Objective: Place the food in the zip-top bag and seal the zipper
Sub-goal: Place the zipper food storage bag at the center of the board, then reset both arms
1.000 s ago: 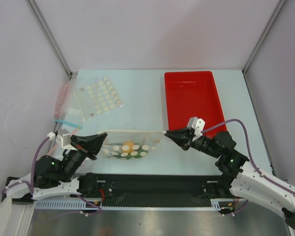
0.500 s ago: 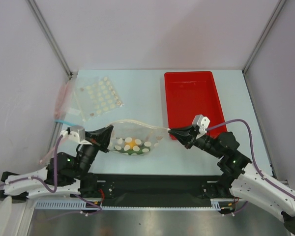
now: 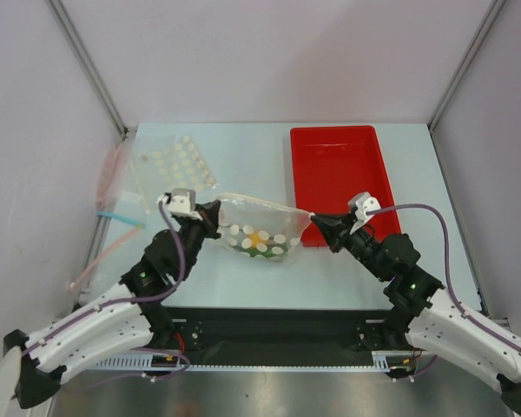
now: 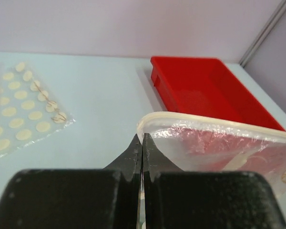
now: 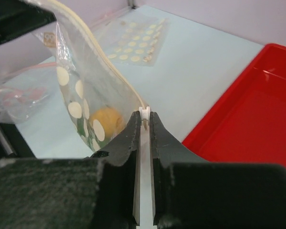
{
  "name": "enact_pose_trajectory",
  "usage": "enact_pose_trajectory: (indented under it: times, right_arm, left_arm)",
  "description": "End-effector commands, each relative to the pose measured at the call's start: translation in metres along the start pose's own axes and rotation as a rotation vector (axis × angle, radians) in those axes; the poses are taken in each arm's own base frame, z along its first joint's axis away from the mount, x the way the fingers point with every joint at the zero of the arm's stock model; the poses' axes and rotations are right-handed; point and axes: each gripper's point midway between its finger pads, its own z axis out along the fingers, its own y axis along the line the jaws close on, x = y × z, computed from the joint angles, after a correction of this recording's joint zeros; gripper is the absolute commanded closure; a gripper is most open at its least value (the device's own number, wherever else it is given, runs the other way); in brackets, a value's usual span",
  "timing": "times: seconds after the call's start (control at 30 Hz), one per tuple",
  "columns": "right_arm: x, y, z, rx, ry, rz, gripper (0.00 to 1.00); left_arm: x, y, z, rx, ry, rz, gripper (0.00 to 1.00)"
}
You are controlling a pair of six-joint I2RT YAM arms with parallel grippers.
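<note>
Left edge of surface (image 3: 243, 152): plain clear bags (image 3: 111, 174) lying loose; just inboard of them the flat dotted bag (image 3: 175, 167), untouched. Left gripper (image 3: 210, 217): jaws closed flat, pinching the left corner of the zip-top bag (image 3: 265, 228). The bag hangs stretched between the two arms around mid-surface and seems to sag clear of it. Through the plastic the food shows as a yellow ball (image 3: 256, 236) with something green beside it; the rest cannot be made out. The zipper (image 4: 214, 122) runs taut along the upper edge. At its right end sits the white slider (image 5: 144, 113), clamped between the closed jaws of the right gripper (image 3: 315, 222). The red tray (image 3: 339, 174), toward the far right corner, looks empty. Judgement: loading is done and the sealing stroke is at or near its end, since the slider is at the right end of the strip; whether the seam is shut along its whole length cannot be told. The next move calls for confirming the slider is home, then lowering the bag and letting go gently so nothing tips it. Against a second ago: the bag and both grippers have moved away from the near edge and to the right. The left arm has reached out much further, and the right has moved toward the tray.
</note>
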Motion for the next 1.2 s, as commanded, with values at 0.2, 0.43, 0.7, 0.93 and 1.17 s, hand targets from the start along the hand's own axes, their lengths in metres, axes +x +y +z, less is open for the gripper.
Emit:
enact_pose_trajectory:
  times: [0.2, 0.43, 0.7, 0.93, 1.17]
  right_arm:
    - [0.008, -0.057, -0.004, 0.343, 0.006, 0.076, 0.82]
    - [0.009, -0.106, -0.02, 0.692, -0.092, 0.246, 0.06]
    - [-0.017, -0.136, -0.044, 1.01, -0.118, 0.313, 0.0]
    - [-0.036, -0.14, -0.074, 1.041, -0.192, 0.393, 0.0]
    - [-0.046, -0.135, -0.09, 0.949, -0.25, 0.386, 0.0]
  left_arm:
    - [0.015, -0.063, 0.036, 0.277, 0.056, -0.105, 0.55]
    - [0.028, -0.045, 0.036, 0.184, 0.119, -0.042, 0.02]
    - [0.004, 0.019, 0.008, -0.06, -0.05, -0.13, 0.0]
    - [-0.013, 0.066, -0.026, -0.201, -0.245, -0.309, 0.0]
    - [-0.004, 0.078, -0.025, -0.28, -0.249, -0.374, 0.0]
